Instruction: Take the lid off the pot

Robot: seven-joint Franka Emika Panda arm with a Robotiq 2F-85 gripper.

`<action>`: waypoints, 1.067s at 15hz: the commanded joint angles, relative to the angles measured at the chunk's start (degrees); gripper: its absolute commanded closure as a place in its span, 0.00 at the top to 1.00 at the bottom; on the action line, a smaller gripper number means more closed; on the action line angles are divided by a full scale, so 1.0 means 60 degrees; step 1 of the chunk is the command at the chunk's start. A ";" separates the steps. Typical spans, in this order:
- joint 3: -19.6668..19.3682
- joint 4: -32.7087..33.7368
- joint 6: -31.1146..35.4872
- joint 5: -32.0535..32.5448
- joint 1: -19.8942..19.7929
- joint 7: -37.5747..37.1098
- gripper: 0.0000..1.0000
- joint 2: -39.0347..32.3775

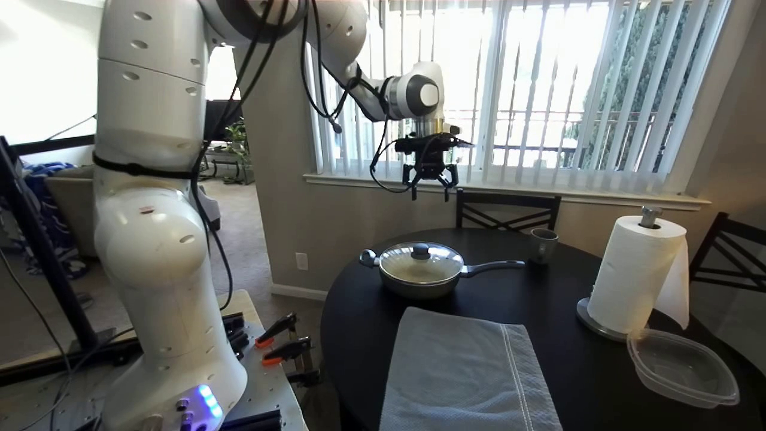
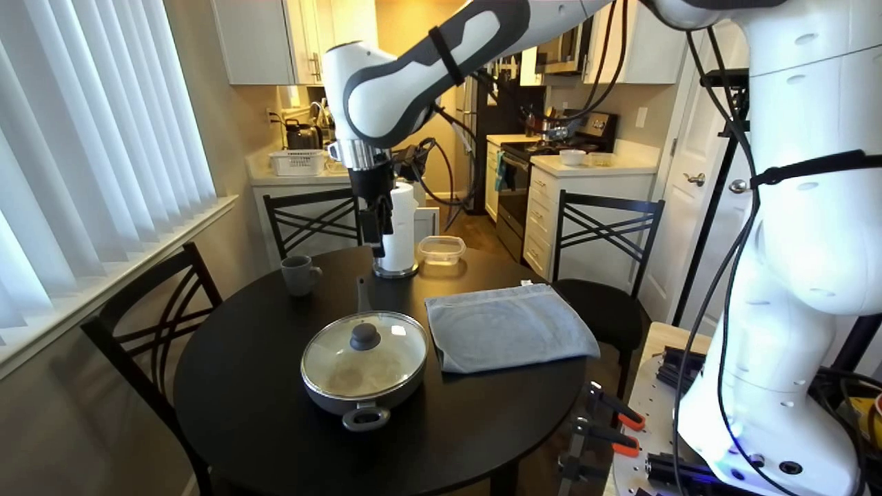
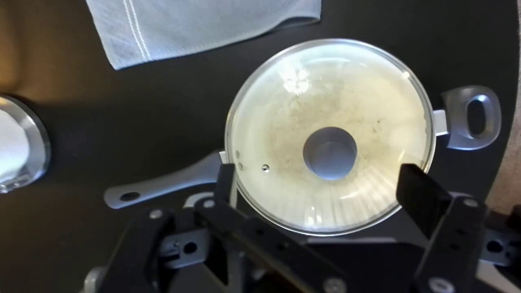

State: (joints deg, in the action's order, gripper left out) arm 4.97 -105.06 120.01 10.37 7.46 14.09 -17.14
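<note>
In an exterior view, near the left edge of a round black table (image 1: 354,317), sits the pot (image 1: 419,290), the lid (image 1: 418,268) on it. The gripper (image 1: 430,196) hangs well above, jaws spread, before a window (image 1: 538,90). A cloth (image 1: 461,371) lies just beside the pot. Rightward come a cup (image 1: 543,246), a paper roll (image 1: 634,275) and, near the edge, a container (image 1: 682,371); bare table parts cloth from roll.

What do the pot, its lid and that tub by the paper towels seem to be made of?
Pot: probably metal with a satin grey coating, judging by its smooth side and soft sheen; which metal, I can't tell.
Lid: most likely clear, glossy glass; the pot's pale inside shows through beneath bright reflections.
Tub: probably clear plastic, slightly cloudy, with the dark table showing through.
</note>
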 commanded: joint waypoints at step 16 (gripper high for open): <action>0.0969 0.0665 0.1594 -0.0694 -0.0402 0.2359 1.00 -0.2877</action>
State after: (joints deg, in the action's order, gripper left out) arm 10.19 -103.28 130.38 5.87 5.41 25.73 -31.80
